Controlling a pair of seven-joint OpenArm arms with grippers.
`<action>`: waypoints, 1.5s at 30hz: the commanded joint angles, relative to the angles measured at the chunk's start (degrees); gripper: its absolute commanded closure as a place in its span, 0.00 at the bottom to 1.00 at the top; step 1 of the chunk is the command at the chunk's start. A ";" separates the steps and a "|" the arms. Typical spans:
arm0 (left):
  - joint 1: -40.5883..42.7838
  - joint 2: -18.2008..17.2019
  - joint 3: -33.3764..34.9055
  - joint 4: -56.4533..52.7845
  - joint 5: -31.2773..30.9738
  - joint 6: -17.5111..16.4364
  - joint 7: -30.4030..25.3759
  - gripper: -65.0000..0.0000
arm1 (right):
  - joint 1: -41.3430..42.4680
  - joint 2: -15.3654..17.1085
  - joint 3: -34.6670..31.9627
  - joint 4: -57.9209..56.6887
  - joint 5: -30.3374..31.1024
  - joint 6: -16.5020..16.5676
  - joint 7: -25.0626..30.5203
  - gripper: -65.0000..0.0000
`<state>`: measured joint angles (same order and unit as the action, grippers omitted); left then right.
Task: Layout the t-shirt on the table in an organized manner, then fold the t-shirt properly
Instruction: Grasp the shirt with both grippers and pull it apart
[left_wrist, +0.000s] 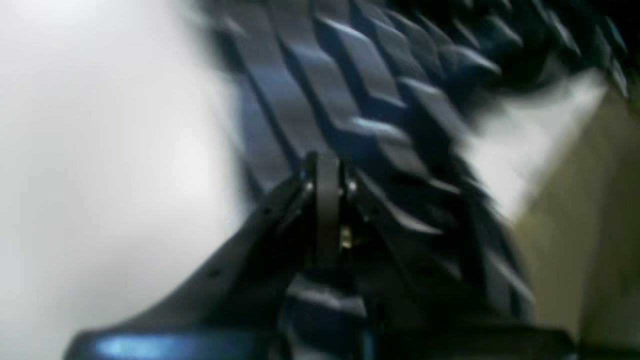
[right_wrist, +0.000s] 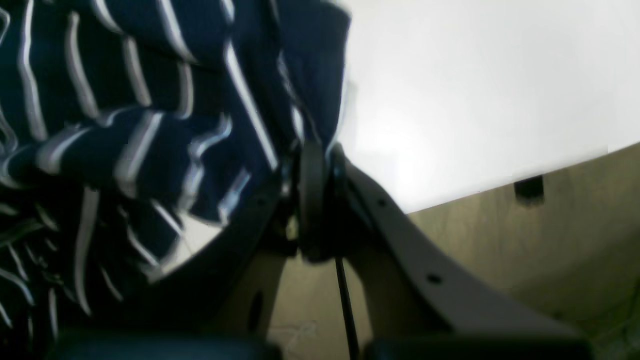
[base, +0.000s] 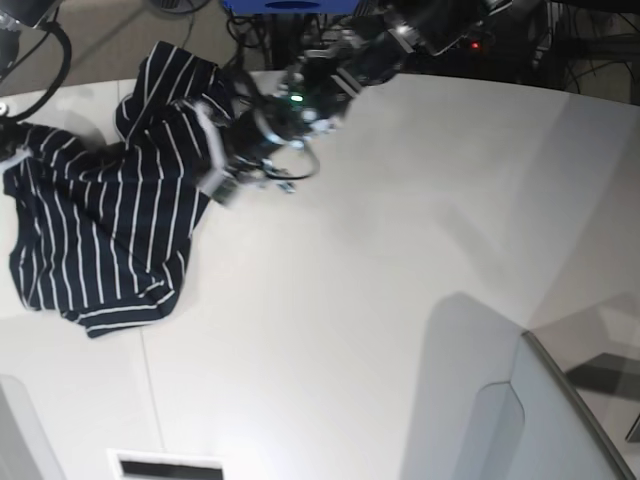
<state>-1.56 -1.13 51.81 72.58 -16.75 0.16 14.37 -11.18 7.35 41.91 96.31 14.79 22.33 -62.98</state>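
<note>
The dark navy t-shirt (base: 110, 220) with thin white stripes lies crumpled at the far left of the white table (base: 400, 250), its upper part lifted. In the base view my left gripper (base: 212, 140) reaches in from the top and is at the shirt's right edge. Seen from the left wrist, that left gripper (left_wrist: 327, 165) is shut and empty over striped t-shirt (left_wrist: 350, 75) fabric. My right gripper (right_wrist: 312, 150) is shut on a fold of the t-shirt (right_wrist: 150, 125) near the table (right_wrist: 475, 100) edge. The right arm is almost wholly outside the base view.
A thin seam (base: 148, 390) crosses the tabletop and a dark slot (base: 165, 467) sits at the near edge. A grey raised panel (base: 560, 420) stands at the near right. Cables and equipment (base: 500, 30) lie behind the table's far edge.
</note>
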 joint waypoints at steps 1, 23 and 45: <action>-1.56 1.08 2.39 -1.32 -0.26 0.06 -1.05 1.00 | 0.50 0.86 0.16 0.79 0.38 -0.04 0.87 0.99; -19.32 -7.97 8.89 -18.47 0.09 0.41 -4.48 1.00 | -2.75 -6.70 -26.92 2.63 0.55 -0.04 0.70 0.99; -22.66 -7.18 -23.81 -5.37 -0.43 -0.03 10.73 1.00 | 5.16 -10.04 -31.14 12.39 8.99 0.40 -8.89 0.30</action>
<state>-23.35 -8.71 28.36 65.60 -16.99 0.30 25.96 -5.96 -2.50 10.81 107.53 22.31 22.48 -72.47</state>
